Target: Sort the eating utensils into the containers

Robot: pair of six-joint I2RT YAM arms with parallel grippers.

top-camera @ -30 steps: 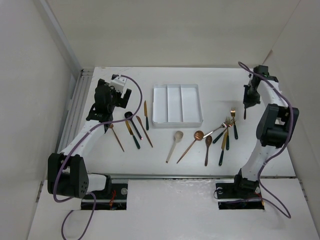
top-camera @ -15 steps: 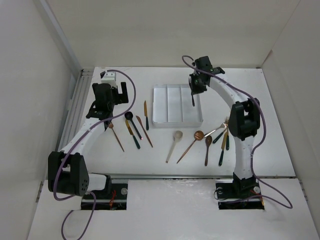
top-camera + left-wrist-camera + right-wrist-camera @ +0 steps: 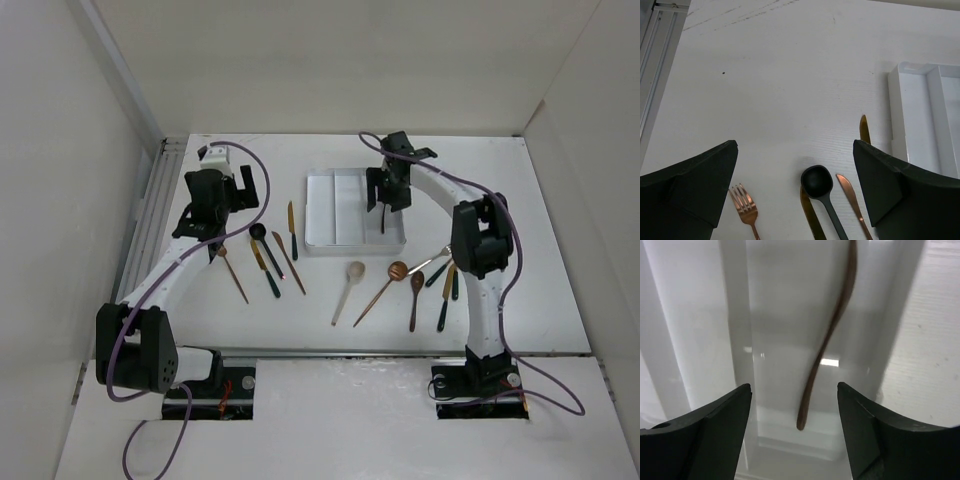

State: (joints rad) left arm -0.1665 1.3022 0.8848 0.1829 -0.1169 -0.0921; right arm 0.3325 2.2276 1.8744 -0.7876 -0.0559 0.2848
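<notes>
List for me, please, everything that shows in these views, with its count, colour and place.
tray: one, white, three compartments, mid-table toward the far side.
tray utensil: one, copper-brown, in the tray's right compartment.
black spoon: one, black, left of the tray.
copper fork: one, copper, leftmost of that left group.
knives: three, gold or copper, two dark-handled, left of the tray.
cream spoon: one, cream, nearer than the tray.
copper spoons: two, copper and brown, right of the cream spoon.
utensil cluster: about four, gold with dark green handles, overlapping, right of those spoons.
table: one, white, under everything.
left end effector: one, black, open, above the left group.
right end effector: one, black, open, above the tray's right compartment.
</notes>
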